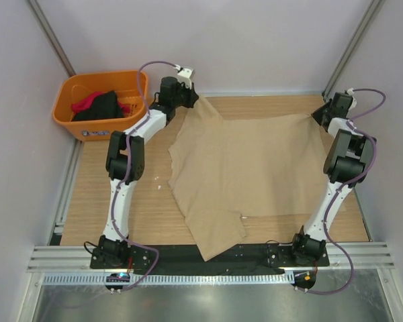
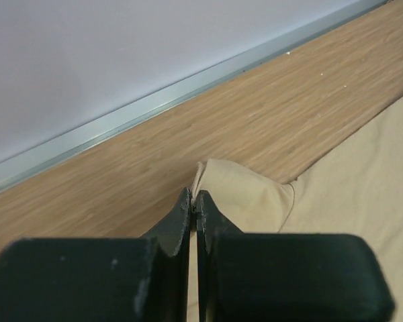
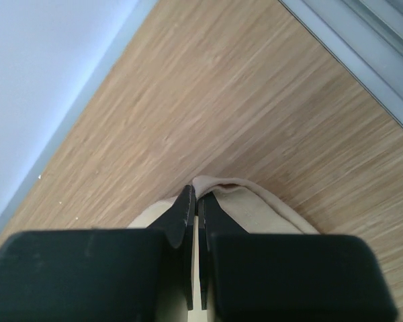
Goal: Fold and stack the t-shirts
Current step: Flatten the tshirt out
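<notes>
The tan t-shirt (image 1: 248,168) lies spread flat across most of the wooden tabletop (image 1: 91,188). Its nearest corner hangs over the dark strip at the near edge, between the two arm bases. Farther back, both arms reach to the cloth's far corners. The left fingers (image 2: 180,221) are pinched together on a small fold of tan fabric at the far left corner, with bare wood just beyond. The right fingers (image 3: 181,215) are likewise closed tight on a tan fold at the far right corner. At the far left, well apart from the spread shirt, the orange basket (image 1: 97,131) holds a crumpled black t-shirt (image 1: 104,106) with a red t-shirt (image 1: 87,102) bunched beside and partly under it
</notes>
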`<act>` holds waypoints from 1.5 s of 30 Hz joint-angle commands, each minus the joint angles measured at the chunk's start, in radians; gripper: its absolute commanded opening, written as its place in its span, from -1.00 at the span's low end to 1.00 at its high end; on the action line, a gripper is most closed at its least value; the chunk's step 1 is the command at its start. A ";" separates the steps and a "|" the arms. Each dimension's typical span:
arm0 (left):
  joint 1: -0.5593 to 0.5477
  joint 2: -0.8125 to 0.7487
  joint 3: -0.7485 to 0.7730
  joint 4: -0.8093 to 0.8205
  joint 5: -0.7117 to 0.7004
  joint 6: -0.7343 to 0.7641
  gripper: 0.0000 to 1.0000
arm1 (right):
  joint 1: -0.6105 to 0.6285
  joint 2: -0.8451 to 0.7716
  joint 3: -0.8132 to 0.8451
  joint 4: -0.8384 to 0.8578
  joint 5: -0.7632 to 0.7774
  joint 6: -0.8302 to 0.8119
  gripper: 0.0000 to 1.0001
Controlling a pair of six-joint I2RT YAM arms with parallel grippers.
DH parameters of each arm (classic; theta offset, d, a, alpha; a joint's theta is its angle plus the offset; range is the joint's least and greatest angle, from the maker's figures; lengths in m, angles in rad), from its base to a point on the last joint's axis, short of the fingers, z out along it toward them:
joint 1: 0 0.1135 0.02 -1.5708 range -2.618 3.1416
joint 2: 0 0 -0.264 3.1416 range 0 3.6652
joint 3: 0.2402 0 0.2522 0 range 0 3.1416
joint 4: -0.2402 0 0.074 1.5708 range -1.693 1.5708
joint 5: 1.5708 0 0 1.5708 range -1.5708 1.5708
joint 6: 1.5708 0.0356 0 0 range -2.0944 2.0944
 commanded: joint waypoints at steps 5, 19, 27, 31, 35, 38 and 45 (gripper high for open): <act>-0.025 -0.220 -0.076 -0.103 -0.016 0.010 -1.00 | -0.011 0.020 0.112 -0.147 -0.027 0.010 -0.97; -0.090 -0.475 -0.335 -0.282 -0.082 -0.023 -1.00 | -0.051 -0.072 0.100 -0.342 0.011 -0.019 -0.97; -0.135 -0.596 -0.410 -0.402 -0.232 -0.095 -1.00 | -0.089 -0.129 0.069 -0.394 0.003 0.025 -0.98; -0.137 -0.689 -0.516 -0.428 -0.275 -0.141 -1.00 | -0.091 -0.110 0.075 -0.421 -0.014 0.040 -0.97; -0.138 -0.764 -0.642 -0.436 -0.279 -0.203 -1.00 | -0.091 -0.102 0.089 -0.469 -0.006 0.039 -0.98; -0.140 -0.800 -0.706 -0.433 -0.245 -0.249 -1.00 | -0.091 -0.103 0.082 -0.503 0.005 0.019 -0.97; -0.147 -0.792 -0.743 -0.471 -0.236 -0.274 -1.00 | -0.091 -0.164 -0.010 -0.532 0.046 -0.006 -0.97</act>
